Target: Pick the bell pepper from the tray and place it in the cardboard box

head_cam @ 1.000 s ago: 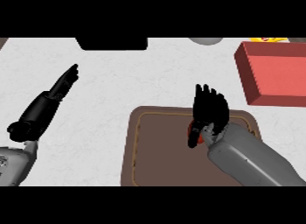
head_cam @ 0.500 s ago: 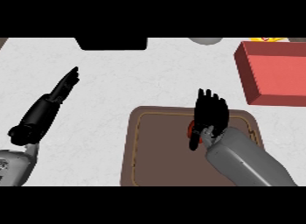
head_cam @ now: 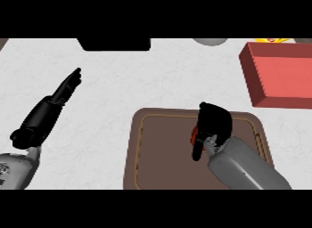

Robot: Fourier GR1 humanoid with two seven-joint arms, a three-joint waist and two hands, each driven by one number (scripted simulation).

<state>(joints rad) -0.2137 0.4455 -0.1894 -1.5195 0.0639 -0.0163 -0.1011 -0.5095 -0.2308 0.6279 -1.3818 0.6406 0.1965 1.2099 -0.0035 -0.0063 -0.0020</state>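
Observation:
The brown tray (head_cam: 162,151) lies on the white counter at the lower middle. Only a red sliver of the bell pepper (head_cam: 194,132) shows on the tray, at the left side of my right hand (head_cam: 215,122). That hand is down over the pepper with its fingers curled round it and its thumb pointing back along the tray; most of the pepper is hidden. The red open cardboard box (head_cam: 290,75) stands at the upper right, apart from the tray. My left hand (head_cam: 53,104) rests open on the counter at the left, fingers straight and pointing away.
A black object (head_cam: 112,43) sits at the counter's far edge, with a grey round thing (head_cam: 211,41) to its right. A yellow item (head_cam: 274,40) peeks out behind the box. White counter (head_cam: 152,80) lies between tray and box.
My right hand's fingers, stretched and spread before, have curled down over the bell pepper. The left hand has barely moved.

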